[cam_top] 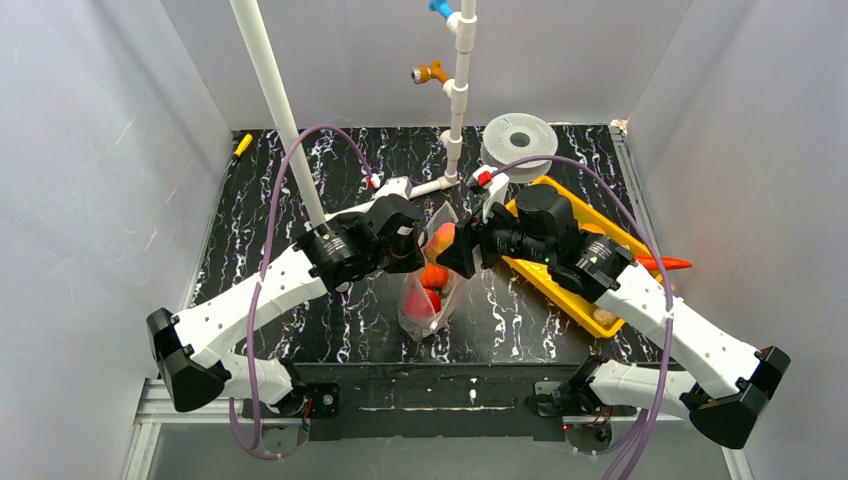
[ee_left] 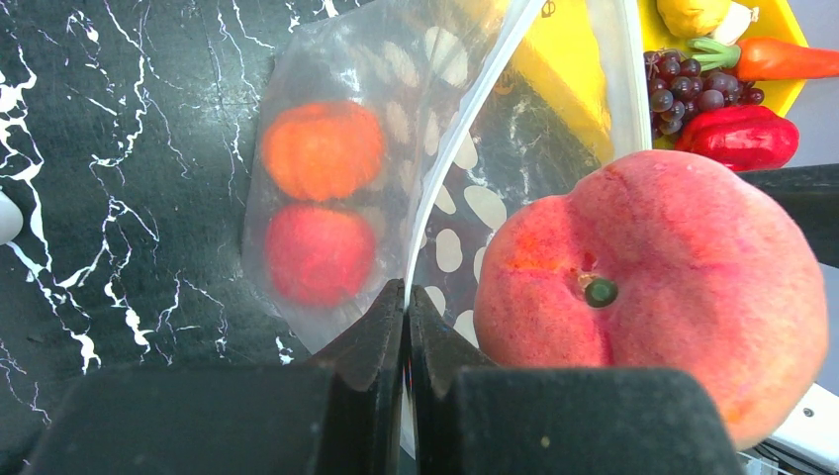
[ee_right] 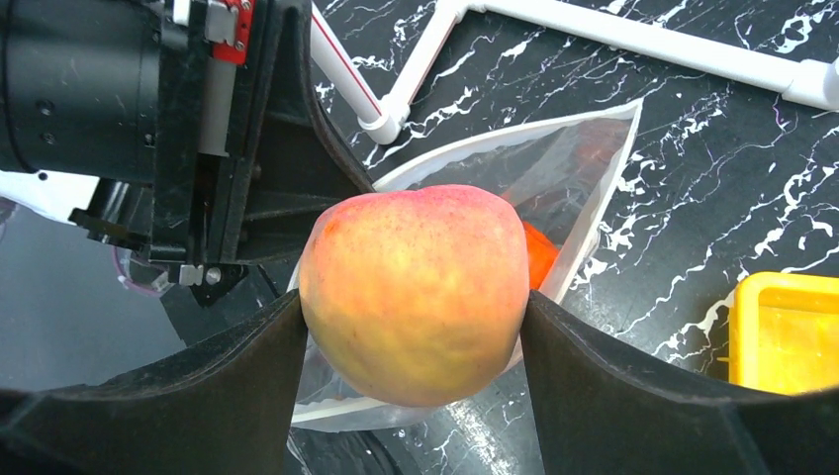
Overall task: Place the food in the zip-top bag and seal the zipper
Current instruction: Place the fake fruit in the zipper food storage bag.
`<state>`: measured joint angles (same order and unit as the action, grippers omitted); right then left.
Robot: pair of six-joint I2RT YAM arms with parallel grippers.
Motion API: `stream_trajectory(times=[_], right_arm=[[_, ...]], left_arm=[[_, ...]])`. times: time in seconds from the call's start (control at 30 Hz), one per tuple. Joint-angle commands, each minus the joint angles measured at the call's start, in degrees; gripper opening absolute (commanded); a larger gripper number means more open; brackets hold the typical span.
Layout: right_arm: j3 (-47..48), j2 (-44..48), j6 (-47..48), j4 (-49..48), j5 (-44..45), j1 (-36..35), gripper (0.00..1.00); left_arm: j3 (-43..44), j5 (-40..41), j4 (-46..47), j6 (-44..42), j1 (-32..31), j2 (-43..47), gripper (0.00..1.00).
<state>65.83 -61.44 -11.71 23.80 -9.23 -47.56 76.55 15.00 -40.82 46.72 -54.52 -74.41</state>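
The right pincer (ee_right: 411,322) was clamped on the peach (ee_left: 653,297) at the mouth of the zip-top bag (ee_left: 326,119), whose zipper (ee_left: 465,119) the left pincer (ee_left: 407,302) pinched tightly; an off-centre release could strike that rim and spill the peach onto the bench (cam_top: 560,330).

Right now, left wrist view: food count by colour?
Red: 2, red fruit in bag, pepper on tray
Orange: 2, orange fruit in bag, carrot on tray
Pink-orange: 1, peach, held at the bag mouth
Purple: 1, grapes, one bunch
Yellow: 1, yellow piece, cut off by the frame
Total: 7
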Motion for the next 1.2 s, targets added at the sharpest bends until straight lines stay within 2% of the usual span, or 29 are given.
stream_trajectory(times=[0.0,0.27,0.4,0.63,0.77,1.17], right_arm=[[-0.37,2.02,1.6,0.61,0.87,-1.02,0.34],[-1.66,2.07,2.39,2.13,2.84,-2.42,0.55],[-2.24,2.64,2.89,1.74,4.16,-2.9,0.75],[-2.12,2.2,3.08,2.04,5.9,-3.35,0.94],[-2.34,2.57,2.98,1.73,5.98,-3.71,0.98],[-2.07,6.61,1.61,-0.59,5.74,-3.78,0.98]], left_arm=[[0.68,1.25,-1.0,-0.09,0.25,1.19,0.0],[1.03,1.17,-0.97,-0.3,0.38,0.82,0.0],[0.93,1.14,-0.93,-0.29,0.36,0.8,0.0],[0.75,0.93,-0.95,-0.27,0.51,0.75,0.0],[0.73,0.9,-0.95,-0.31,0.63,0.76,0.0],[0.01,0.61,-0.71,0.02,0.74,0.73,0.0]])
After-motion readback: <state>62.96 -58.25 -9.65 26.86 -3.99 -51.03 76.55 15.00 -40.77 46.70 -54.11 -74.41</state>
